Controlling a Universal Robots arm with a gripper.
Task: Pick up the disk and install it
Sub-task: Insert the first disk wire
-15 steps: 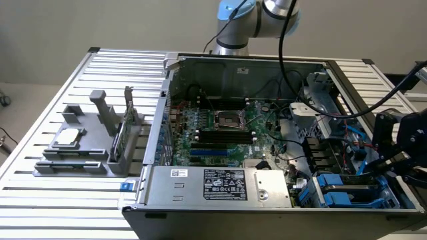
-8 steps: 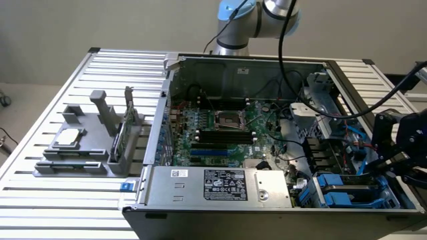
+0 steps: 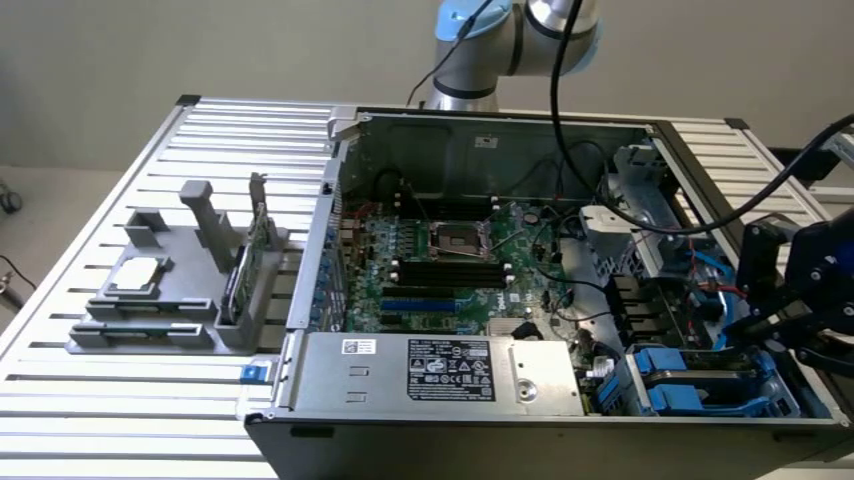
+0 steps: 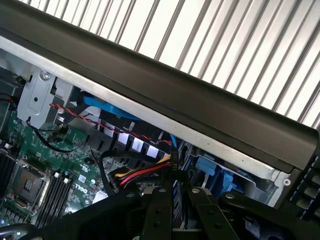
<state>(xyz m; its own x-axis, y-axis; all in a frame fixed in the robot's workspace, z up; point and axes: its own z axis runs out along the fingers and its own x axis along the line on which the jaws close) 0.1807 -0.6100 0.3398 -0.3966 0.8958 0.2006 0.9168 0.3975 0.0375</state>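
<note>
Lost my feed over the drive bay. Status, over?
Gripper above drive bay, exterior view's right. Disk: cannot tell if held; blue carriers in bay. Red-yellow cable bundle most likely in gripper.

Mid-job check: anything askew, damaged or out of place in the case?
Nothing looks damaged or spilled. The one oddity: red, yellow and black wires run to the tool's closed fingertips, beside the blue drive carriers, and are most likely gripped there.

Above the green motherboard (image 3: 414,245), the open grey metal computer case (image 3: 454,150) leaves clear descent. At the exterior view's right, thick black cables (image 3: 767,190) arc over the drive bay, blue plastic carriers (image 3: 674,380) crowd its floor, and the case's dark rim (image 4: 150,85) hems it in.
</note>
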